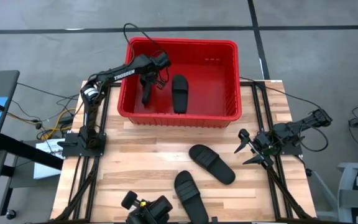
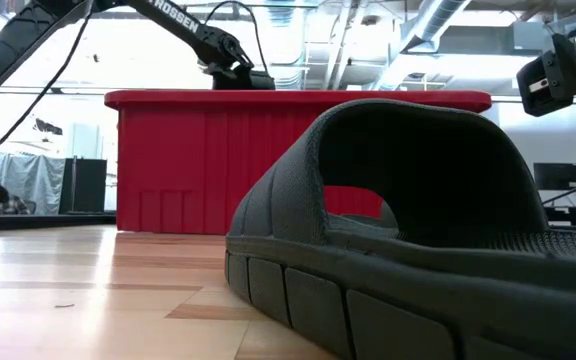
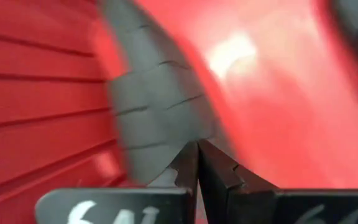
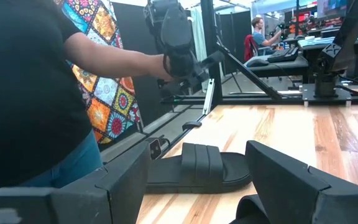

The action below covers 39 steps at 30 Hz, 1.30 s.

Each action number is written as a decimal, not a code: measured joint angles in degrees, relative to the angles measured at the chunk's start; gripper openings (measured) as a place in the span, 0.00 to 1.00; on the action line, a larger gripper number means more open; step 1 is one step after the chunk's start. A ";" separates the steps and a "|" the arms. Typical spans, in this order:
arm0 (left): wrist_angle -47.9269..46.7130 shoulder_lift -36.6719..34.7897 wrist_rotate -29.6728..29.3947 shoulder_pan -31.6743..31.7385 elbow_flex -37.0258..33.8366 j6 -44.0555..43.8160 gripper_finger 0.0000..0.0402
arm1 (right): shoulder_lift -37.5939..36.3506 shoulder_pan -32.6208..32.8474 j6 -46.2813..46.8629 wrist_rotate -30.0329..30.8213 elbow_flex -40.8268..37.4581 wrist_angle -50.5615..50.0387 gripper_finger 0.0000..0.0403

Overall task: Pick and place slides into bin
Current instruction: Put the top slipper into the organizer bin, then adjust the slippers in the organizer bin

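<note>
Rubber slide, light and bendy, pinched at its edge by left gripper inside bin.

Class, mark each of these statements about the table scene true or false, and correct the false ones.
1. Two slides lie on the table outside the bin. True: one slide and another slide rest on the wood.
2. The bin is blue. False: it is bright red.
3. The left tool is inside the bin, holding a slide. True: its fingers are closed on the slide in the left wrist view.
4. The bin is empty apart from that. False: one more slide lies on its floor.
5. The right tool grips a slide. False: it is open and holds nothing, near the table's right edge.
</note>
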 joint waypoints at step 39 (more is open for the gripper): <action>40.57 -0.06 29.67 -9.65 -6.99 1.00 0.00 | 0.01 0.00 0.00 0.00 0.00 0.02 0.65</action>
